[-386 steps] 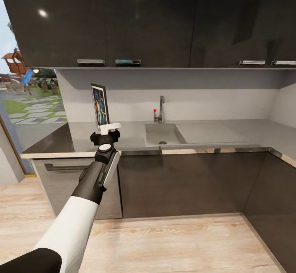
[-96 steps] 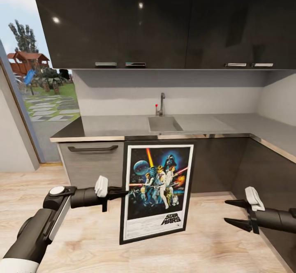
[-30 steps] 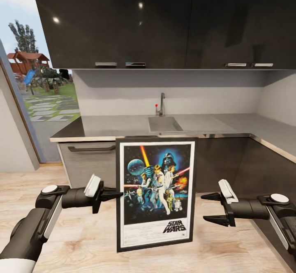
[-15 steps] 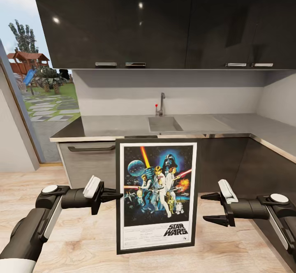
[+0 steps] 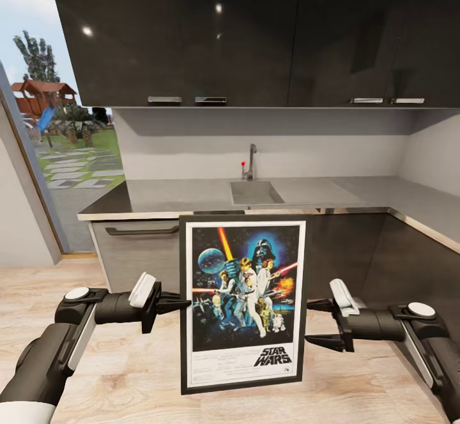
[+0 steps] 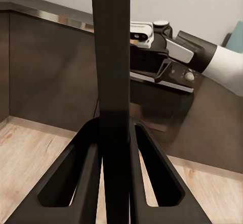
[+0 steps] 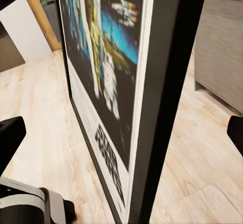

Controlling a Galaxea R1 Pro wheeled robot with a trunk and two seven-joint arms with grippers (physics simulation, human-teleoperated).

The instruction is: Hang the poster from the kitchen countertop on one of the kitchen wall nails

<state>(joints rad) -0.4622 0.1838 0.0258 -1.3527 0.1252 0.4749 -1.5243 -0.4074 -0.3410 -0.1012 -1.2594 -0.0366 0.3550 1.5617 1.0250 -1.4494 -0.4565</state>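
The poster (image 5: 243,302) hangs upright in the air in front of the kitchen countertop (image 5: 185,197), its Star Wars artwork facing me. My left gripper (image 5: 185,302) is shut on the poster's left frame edge. In the left wrist view that edge is a dark bar (image 6: 112,72) clamped between both fingers (image 6: 81,178). My right gripper (image 5: 308,323) stands open just off the poster's right edge, not touching it. In the right wrist view the poster's frame edge (image 7: 172,107) lies between the spread fingertips (image 7: 10,135). The wall nail is out of view.
The countertop holds a sink (image 5: 255,192) with a tap (image 5: 251,159). Dark upper cabinets (image 5: 255,34) hang above it and dark lower cabinets (image 5: 345,251) below. The counter turns a corner at the right (image 5: 428,210). A glass door (image 5: 45,156) is on the left. The floor is wood (image 5: 128,373).
My right gripper has moved left, closer to the poster's right edge, still open. The poster has not moved in the left gripper.
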